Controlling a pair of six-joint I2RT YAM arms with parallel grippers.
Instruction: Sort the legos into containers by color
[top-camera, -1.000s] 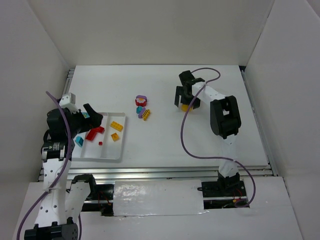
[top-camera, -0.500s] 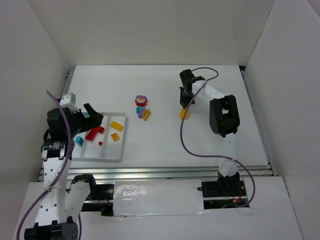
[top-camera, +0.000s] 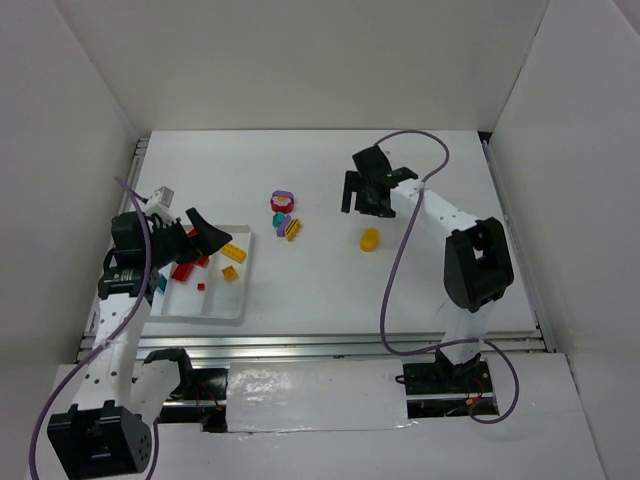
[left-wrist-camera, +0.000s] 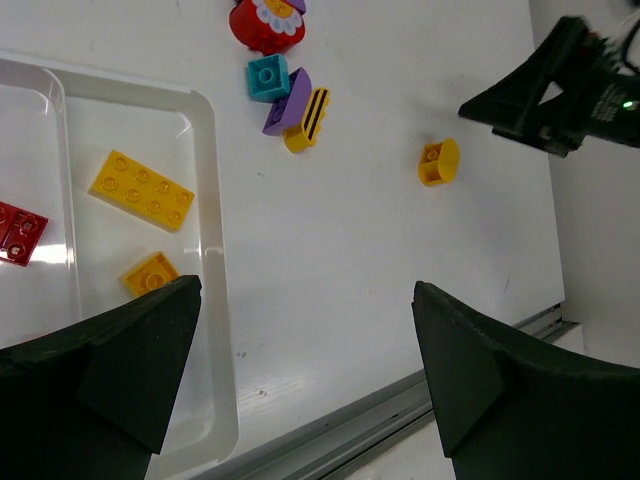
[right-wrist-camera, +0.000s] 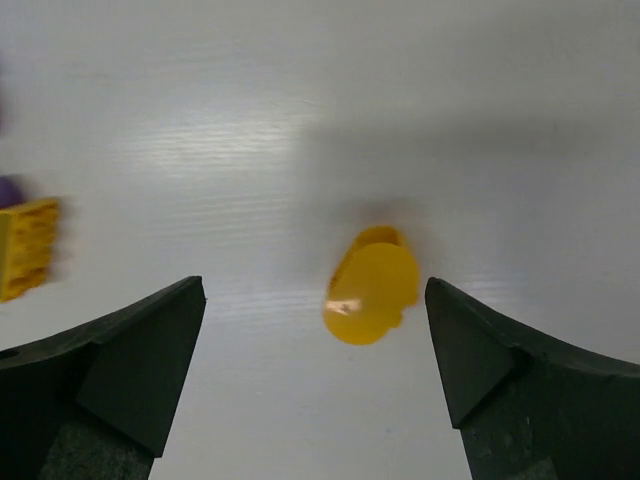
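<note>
A rounded yellow lego (top-camera: 370, 239) lies alone on the table; it also shows in the right wrist view (right-wrist-camera: 372, 285). My right gripper (top-camera: 362, 198) is open and empty, above and just beyond it, not touching (right-wrist-camera: 315, 288). A red flower piece (left-wrist-camera: 266, 20), a teal lego (left-wrist-camera: 268, 77), a purple lego (left-wrist-camera: 288, 101) and a striped yellow lego (left-wrist-camera: 308, 118) lie clustered at mid table. The white tray (top-camera: 243, 262) holds yellow (left-wrist-camera: 141, 189), red (top-camera: 185, 268) and teal (top-camera: 160, 283) legos. My left gripper (top-camera: 210, 238) is open and empty over the tray's right edge (left-wrist-camera: 305, 292).
The tray's right rim (left-wrist-camera: 205, 200) runs between my left fingers. A grey metal rail (top-camera: 330, 345) edges the table's near side. White walls stand on the left, the back and the right.
The rounded yellow lego left my right gripper and now lies nearer on the table; that gripper opened and drew back. My left gripper swung right over the tray.
</note>
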